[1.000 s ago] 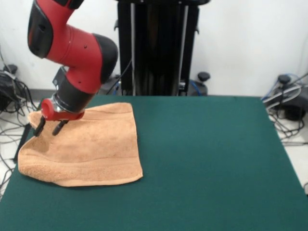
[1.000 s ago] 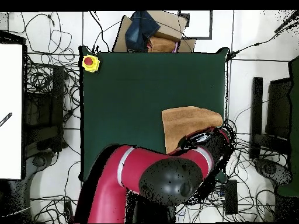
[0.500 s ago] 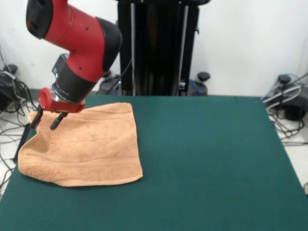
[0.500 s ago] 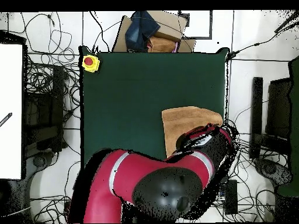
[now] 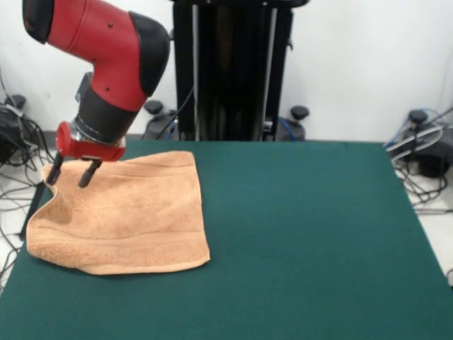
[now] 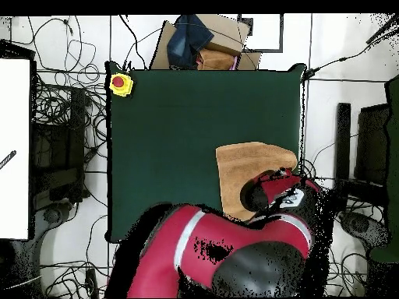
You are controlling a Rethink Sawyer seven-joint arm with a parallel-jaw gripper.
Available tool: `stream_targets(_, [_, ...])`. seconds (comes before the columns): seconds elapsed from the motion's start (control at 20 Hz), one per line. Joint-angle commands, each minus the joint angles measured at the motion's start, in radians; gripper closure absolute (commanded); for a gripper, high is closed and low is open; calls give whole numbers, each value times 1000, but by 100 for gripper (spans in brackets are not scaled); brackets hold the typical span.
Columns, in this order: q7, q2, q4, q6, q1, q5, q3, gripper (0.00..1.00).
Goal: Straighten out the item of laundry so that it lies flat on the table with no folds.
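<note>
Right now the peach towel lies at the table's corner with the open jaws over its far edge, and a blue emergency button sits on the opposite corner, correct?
Not quite: the button is red on a yellow base, not blue, as the overhead view shows. The rest holds: the towel lies at a corner of the table, and the gripper hangs with its jaws open over the towel's far edge.
</note>
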Motion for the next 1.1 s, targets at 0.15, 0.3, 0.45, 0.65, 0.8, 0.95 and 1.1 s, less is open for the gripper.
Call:
stream_targets(0.15, [175, -43, 130, -64, -67, 27, 286, 0])
stream_targets(0.3, [196, -61, 149, -91, -92, 37, 327, 0])
stream_targets(0.45, [204, -65, 151, -77, -83, 53, 327, 0])
stream_targets(0.65, [208, -79, 159, -70, -74, 66, 333, 0])
stream_targets(0.8, [214, -105, 184, -66, -73, 74, 346, 0])
stream_targets(0.95, [225, -130, 210, -59, -59, 93, 349, 0])
stream_targets(1.1, [237, -148, 227, -60, -41, 115, 348, 0])
